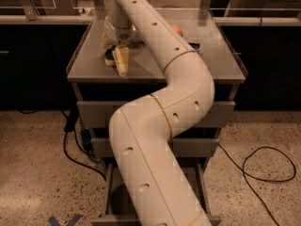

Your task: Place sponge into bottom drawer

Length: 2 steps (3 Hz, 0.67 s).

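Observation:
The sponge [110,59], yellow with a dark green layer, lies on the grey cabinet top [150,67] near its left front corner. My gripper [115,59] is down at the sponge, right over and around it, and hides most of it. The bottom drawer [107,192] is pulled open at the foot of the cabinet. My white arm crosses in front of it and hides most of its floor.
An orange ball [177,30] sits on the cabinet top behind the arm, with a small dark object [195,45] beside it. The two upper drawers [94,114] are shut. Black cables [263,168] lie on the speckled floor right and left. Dark counters stand on both sides.

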Available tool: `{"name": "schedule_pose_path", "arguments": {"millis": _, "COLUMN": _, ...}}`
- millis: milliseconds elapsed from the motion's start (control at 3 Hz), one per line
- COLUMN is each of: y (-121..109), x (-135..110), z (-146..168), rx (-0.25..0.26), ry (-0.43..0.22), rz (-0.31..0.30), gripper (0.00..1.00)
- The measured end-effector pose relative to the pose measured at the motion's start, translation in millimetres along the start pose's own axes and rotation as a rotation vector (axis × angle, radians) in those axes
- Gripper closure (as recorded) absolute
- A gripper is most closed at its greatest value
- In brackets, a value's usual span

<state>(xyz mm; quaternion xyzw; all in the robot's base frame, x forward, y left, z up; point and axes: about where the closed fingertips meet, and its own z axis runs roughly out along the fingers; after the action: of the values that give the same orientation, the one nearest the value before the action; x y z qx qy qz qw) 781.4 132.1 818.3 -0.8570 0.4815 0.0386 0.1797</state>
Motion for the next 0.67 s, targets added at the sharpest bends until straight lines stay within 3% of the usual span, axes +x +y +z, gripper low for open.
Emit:
{"name": "schedule_pose_path", "arguments": {"millis": 333, "y": 0.0, "x": 0.0, "z": 0.0, "rx": 0.0, "ry": 0.0, "rz": 0.0, "gripper": 0.73}}
{"name": "schedule_pose_path", "arguments": {"millis": 667, "y": 0.0, "x": 0.0, "z": 0.0, "rx": 0.0, "ry": 0.0, "rz": 0.0, "gripper": 0.95}}
